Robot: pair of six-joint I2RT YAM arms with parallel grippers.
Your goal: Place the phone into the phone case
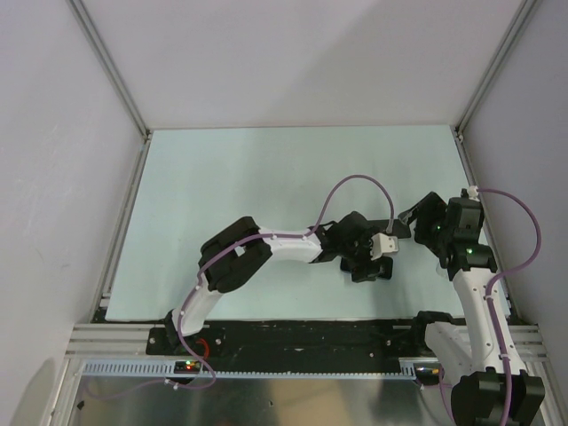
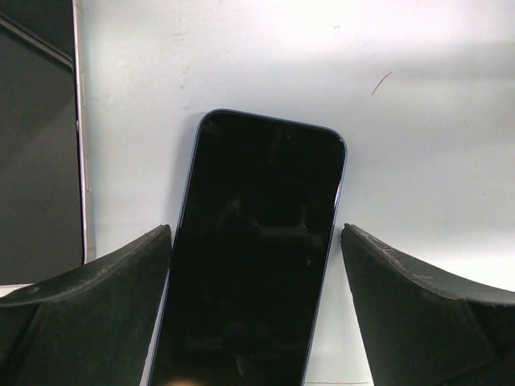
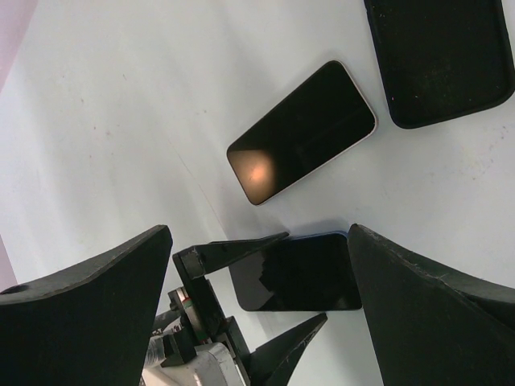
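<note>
A dark phone with a blue edge [image 2: 257, 257] lies flat, screen up, on the pale table. My left gripper [image 2: 256, 233] is open and straddles it. The left finger [image 2: 105, 314] is against the phone's side and the right finger [image 2: 418, 305] stands apart. The right wrist view shows this phone [image 3: 310, 273] between the left gripper's [image 3: 306, 276] fingers. The black phone case [image 3: 441, 56] lies open side up at the upper right of that view. My right gripper [image 3: 257, 233] is open and empty above them. In the top view the left gripper [image 1: 368, 264] hides only the middle of the phone.
A second phone with a silver edge [image 3: 302, 133] lies screen up between the blue-edged phone and the case; it also shows at the left of the left wrist view [image 2: 40, 161]. The right gripper [image 1: 419, 222] hangs close to the left gripper. The enclosure wall stands at the right.
</note>
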